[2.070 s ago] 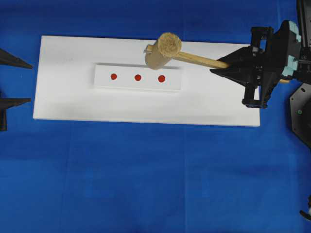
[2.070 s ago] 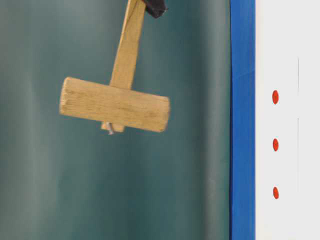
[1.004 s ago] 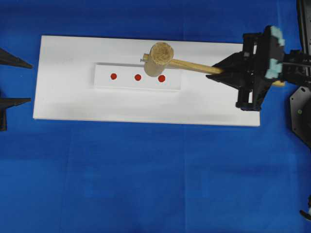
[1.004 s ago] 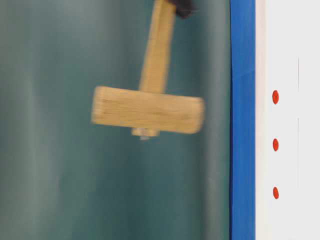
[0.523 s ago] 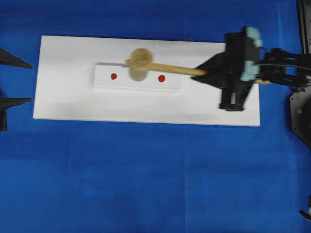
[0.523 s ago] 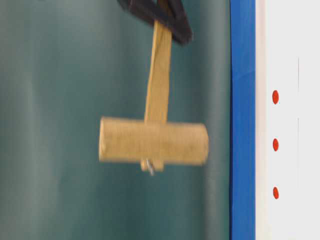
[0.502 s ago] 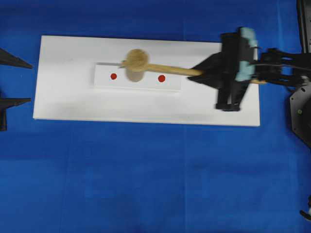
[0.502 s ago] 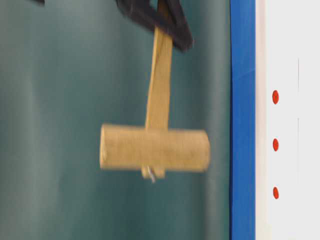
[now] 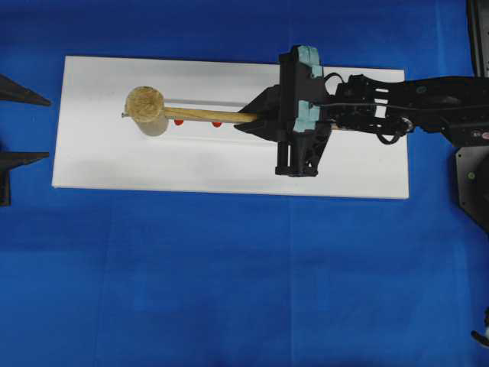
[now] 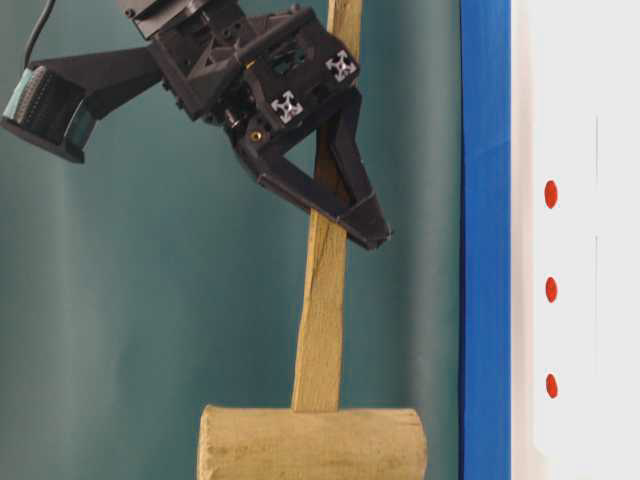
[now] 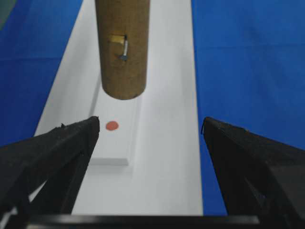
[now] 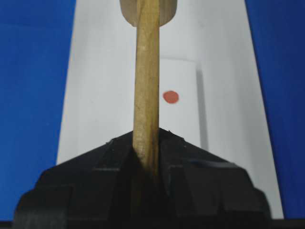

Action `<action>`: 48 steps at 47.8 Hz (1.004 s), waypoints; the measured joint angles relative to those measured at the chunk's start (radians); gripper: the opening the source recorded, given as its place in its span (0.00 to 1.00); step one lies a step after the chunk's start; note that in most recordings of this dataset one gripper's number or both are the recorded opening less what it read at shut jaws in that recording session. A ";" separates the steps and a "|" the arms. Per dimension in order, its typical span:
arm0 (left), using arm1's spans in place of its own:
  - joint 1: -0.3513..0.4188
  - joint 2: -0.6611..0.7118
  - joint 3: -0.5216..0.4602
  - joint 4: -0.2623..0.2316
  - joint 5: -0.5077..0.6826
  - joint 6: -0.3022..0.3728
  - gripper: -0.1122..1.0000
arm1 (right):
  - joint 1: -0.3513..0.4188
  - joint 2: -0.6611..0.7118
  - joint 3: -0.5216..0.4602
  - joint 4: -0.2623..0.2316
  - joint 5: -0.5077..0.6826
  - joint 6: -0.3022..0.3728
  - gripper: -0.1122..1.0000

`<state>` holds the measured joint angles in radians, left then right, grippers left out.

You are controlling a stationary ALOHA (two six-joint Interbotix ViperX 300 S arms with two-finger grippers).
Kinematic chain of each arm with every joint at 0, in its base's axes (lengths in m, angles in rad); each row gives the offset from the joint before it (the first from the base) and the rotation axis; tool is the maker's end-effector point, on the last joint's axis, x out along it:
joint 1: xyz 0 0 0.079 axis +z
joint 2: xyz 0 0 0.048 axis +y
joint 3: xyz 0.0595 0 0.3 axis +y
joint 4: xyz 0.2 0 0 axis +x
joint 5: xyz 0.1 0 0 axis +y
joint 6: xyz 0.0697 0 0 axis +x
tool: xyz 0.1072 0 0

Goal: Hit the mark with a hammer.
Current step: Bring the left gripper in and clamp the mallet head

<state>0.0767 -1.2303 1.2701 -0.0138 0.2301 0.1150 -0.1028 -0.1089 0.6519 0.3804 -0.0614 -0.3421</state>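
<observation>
Looking down from overhead, you see the right gripper (image 9: 256,118) clamped on the handle of the hammer (image 9: 145,105), its arm stretched across the white board (image 9: 99,164) from the right. The handle runs leftward from the jaws, and the round head sits near the left end of the small raised white block (image 9: 229,105), well left of the gripper. Two red marks (image 9: 217,124) peek out just below the handle in that view; the gripper covers a third one.

Your left wrist camera shows the head side-on, hanging off the block's surface, with a single red mark (image 11: 112,126) on the block just on the near side of it and uncovered. The left gripper (image 11: 150,131) stands wide apart with nothing between its fingers (image 11: 71,143), parked at the left edge of the scene.

From the table-level view the head (image 10: 312,442) is clear of the blue cloth (image 10: 485,240) and board, with the handle (image 10: 325,290) rising into the black fingers (image 10: 350,215). The right wrist camera looks straight along the handle (image 12: 146,81), one red mark (image 12: 170,97) just to its right.
</observation>
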 measured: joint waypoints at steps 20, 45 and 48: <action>0.051 0.178 0.020 0.000 -0.278 -0.034 0.89 | 0.002 0.000 0.000 0.000 0.002 0.000 0.11; 0.052 0.706 -0.170 0.002 -0.566 -0.032 0.94 | 0.002 0.002 0.000 -0.005 0.002 0.000 0.11; 0.049 0.759 -0.207 0.000 -0.571 -0.031 0.94 | 0.000 0.002 0.000 -0.003 0.002 0.000 0.11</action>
<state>0.1258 -0.4709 1.0630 -0.0138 -0.3405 0.0844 -0.1028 -0.1074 0.6519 0.3774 -0.0598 -0.3421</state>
